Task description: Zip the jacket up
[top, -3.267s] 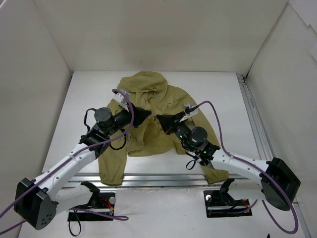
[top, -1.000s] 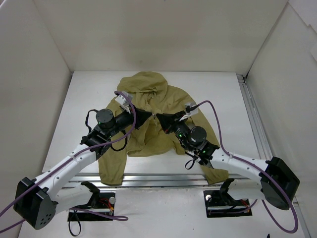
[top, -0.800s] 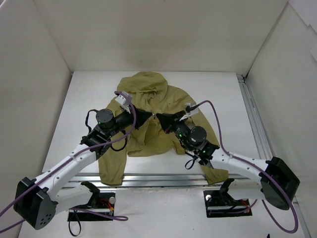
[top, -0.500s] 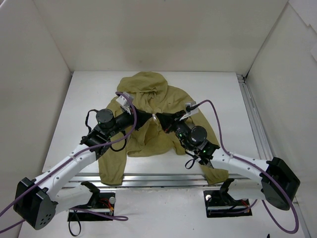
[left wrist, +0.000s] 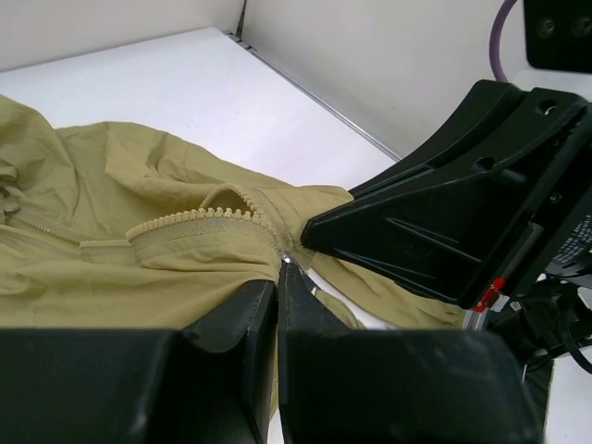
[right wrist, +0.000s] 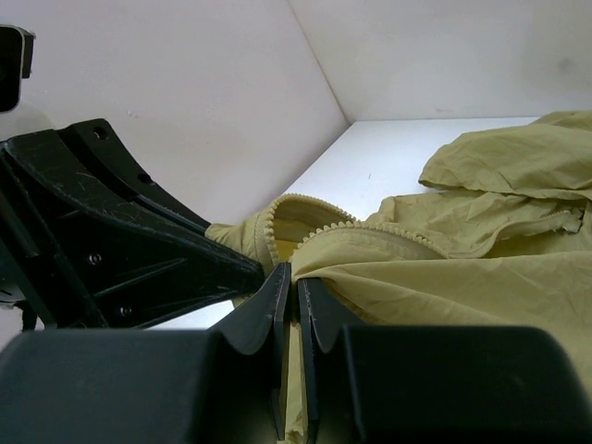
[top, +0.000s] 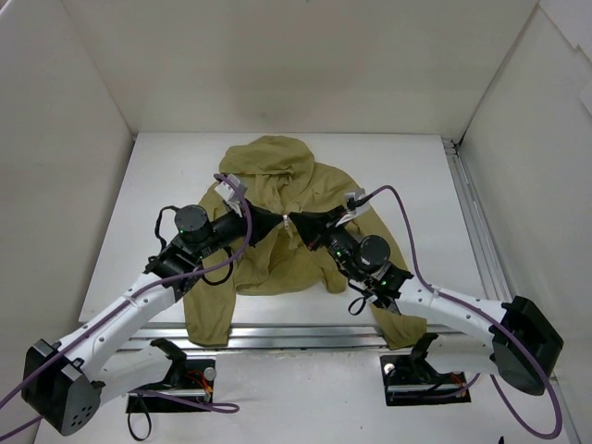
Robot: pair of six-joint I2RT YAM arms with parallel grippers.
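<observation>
White bench (top: 166, 185) carries the jacket (top: 310, 185), hood far from the arms, where left pincer (top: 277, 218) and right pincer (top: 298, 223), each clamped on one edge of the zipper (left wrist: 199, 220), have drawn tip to tip, probably lining up halves still unzipped.

From above, the two arms are covering the middle of the jacket (top: 277, 171), but a bit of its zipper (left wrist: 194, 219) is showing there. At the tip of the left gripper (left wrist: 277, 282), a shiny piece (left wrist: 287, 259) is looking like the zipper's slider.
</observation>
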